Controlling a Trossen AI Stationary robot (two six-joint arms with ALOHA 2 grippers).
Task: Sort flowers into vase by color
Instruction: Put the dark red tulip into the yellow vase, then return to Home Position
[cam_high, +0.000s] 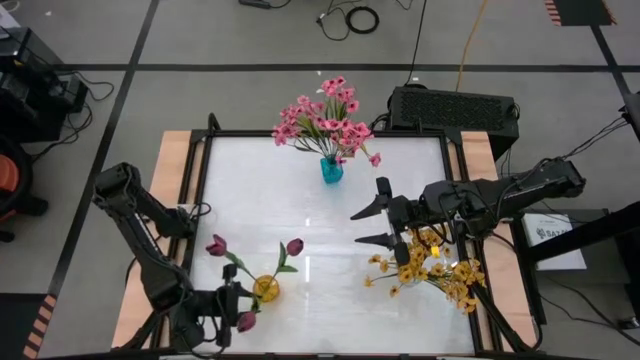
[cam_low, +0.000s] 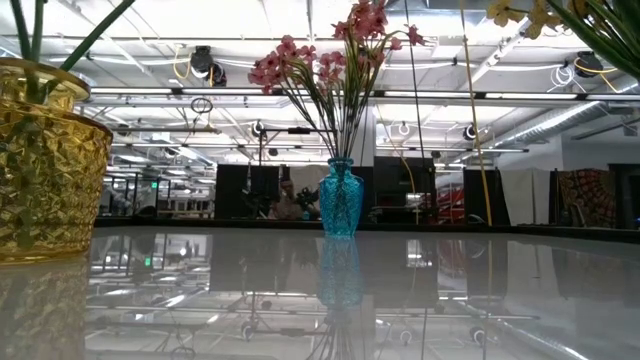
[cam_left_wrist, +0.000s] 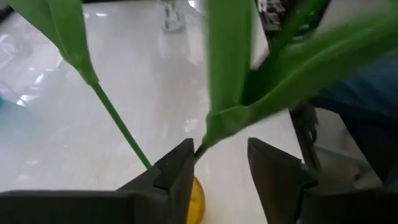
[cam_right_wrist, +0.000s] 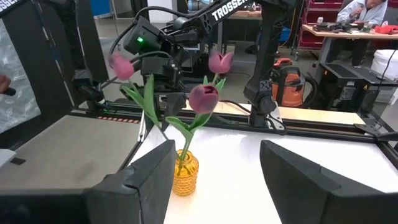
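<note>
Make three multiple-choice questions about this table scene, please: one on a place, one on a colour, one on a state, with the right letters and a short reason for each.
1. Where does the blue vase stand?
A. at the far middle of the table
B. beside the left arm
C. under the right arm

2. What colour is the vase that holds the tulips?
A. blue
B. yellow
C. clear

3. How is the right end effector?
A. shut on a yellow stem
B. shut on a vase
C. open, holding nothing

Answers:
1. A: the high view shows it at the far edge, midway, with the pink flowers.
2. B: the right wrist view shows their stems in the yellow vase.
3. C: its fingers stand apart with only table between them.
</note>
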